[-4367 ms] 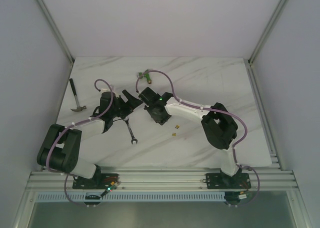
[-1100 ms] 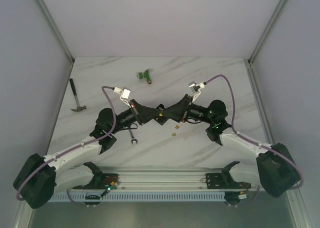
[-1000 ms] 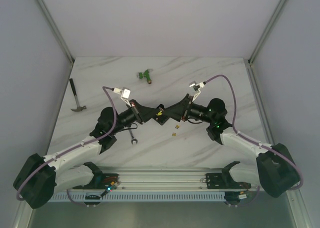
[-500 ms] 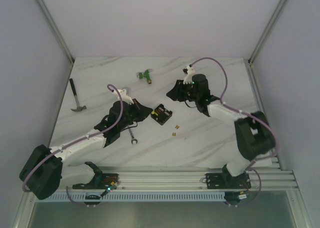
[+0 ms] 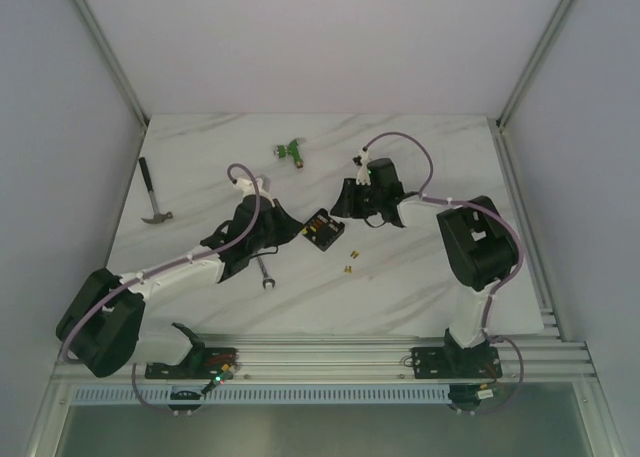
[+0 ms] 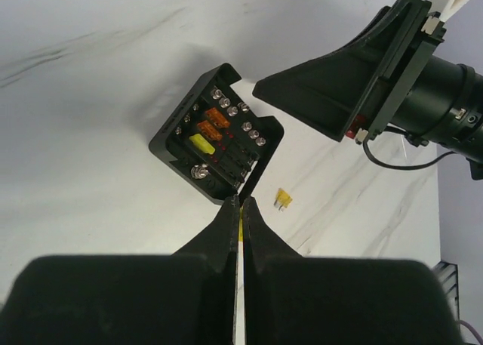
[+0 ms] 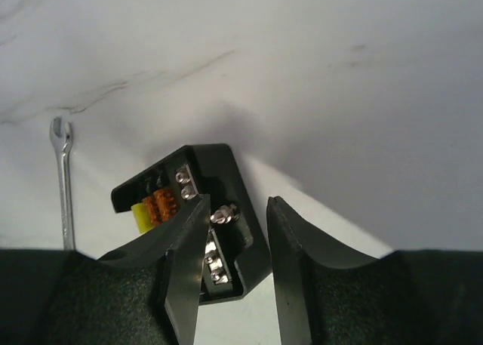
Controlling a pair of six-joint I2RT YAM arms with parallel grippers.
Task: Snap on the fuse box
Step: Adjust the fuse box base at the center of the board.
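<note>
Fuse box (image 5: 318, 229): on table (image 5: 200, 137), roughly mid-surface, a bit left of centre. Sits turned on the diagonal, one corner toward the far edge. Orange + yellow fuses and screw heads lie exposed in both wrist views.
L gripper (image 5: 294, 232): jaws pressed together, a small yellow fuse held. Tips at the box's left-hand corner — touching or just short of it, can't tell.
R gripper (image 5: 338, 207): jaws part-way apart, nothing between them. Hangs at the box's far-right side; R wrist view shows the box under the gap.
Btw grippers: only the box. They close on it from opposite sides.
Loose fuses (image 5: 349, 261): two small yellow ones, near-right of the box, apart from it.
Wrench (image 5: 264, 270): flat, just on the near side of the L gripper.
Hammer (image 5: 153, 199): by the left edge, well apart from the box.
Green connector (image 5: 291, 150): toward the far edge, well apart from the box.
Open room: bare table at the far-right corner, along the far edge right of the connector, and in a wide strip btw the loose fuses and the near edge.
</note>
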